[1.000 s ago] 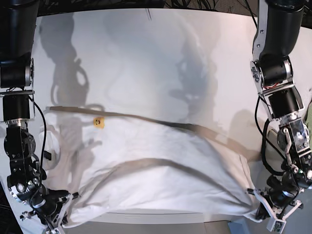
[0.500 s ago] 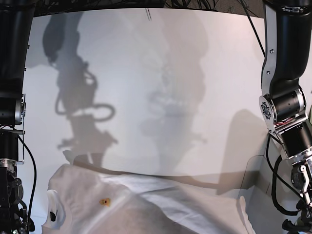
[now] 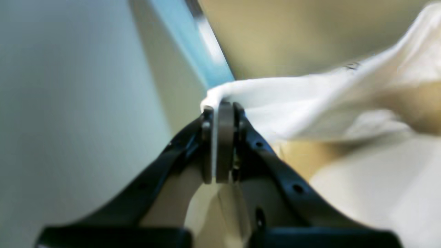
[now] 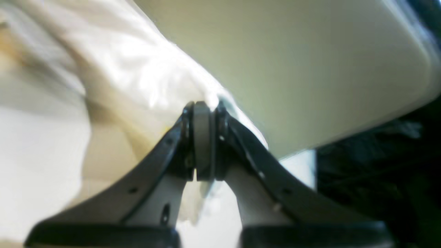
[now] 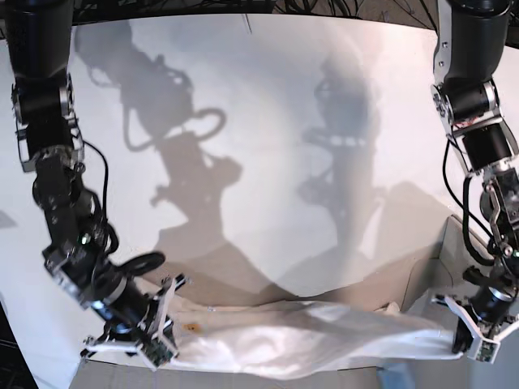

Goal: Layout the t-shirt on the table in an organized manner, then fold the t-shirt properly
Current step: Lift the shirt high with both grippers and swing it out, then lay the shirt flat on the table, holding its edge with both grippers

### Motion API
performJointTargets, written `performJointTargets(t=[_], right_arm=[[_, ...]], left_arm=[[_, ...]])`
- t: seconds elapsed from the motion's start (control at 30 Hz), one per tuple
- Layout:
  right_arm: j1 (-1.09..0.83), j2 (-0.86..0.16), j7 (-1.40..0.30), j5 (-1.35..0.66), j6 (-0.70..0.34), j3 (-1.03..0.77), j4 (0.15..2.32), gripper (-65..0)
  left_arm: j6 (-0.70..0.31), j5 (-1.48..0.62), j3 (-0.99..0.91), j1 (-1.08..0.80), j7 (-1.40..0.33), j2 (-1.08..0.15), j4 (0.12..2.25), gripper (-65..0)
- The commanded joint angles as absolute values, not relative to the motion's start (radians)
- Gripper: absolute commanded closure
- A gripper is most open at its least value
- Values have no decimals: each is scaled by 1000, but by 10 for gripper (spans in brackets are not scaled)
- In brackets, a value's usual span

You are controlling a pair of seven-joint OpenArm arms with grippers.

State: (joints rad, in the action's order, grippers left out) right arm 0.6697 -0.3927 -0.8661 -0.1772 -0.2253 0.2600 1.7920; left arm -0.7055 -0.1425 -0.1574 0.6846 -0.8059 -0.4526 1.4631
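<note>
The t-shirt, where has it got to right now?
In the base view the t-shirt is stretched along the near edge of the table, with the right gripper and the left gripper each pinching one end.

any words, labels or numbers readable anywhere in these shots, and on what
None can be read.
White cloth t-shirt: plain reverse showing; only a small orange speck near its left end, no letters legible.
Left gripper and right gripper: black fingers shut on the shirt's edge, no markings readable; both wrist views are blurred.
Smooth white table: only shadows, no text.
</note>
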Motion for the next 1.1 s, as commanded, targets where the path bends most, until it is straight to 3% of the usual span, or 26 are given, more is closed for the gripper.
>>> performJointTargets(t=[0.0,0.17,0.4,0.63,0.9,1.07], right_arm=[[654,-406,-842,-163,-216,243,1863,0],[394,-406,-852,-162,-216,242,2051,0],[108,-406,-843,-188,-220,145,2063,0],[-154,-409,-849,-283,-380,53,2063,0],[-390,-417,-849,-283,-441,51,2063,0],[-481,-484,-851,-282,-450,51,2063,0]], left_arm=[[-698,-165,-186,697,-769,-460,1520,0],[-698,-166,-278,544,-840,-424,1623,0],[-698,-166,-351,308,-866,-423,1733,0],[-698,-166,-430,88,-866,-423,1747,0],[-698,-166,-495,-58,-866,-423,1747,0],[-698,-163,-504,-120,-868,-423,1747,0]])
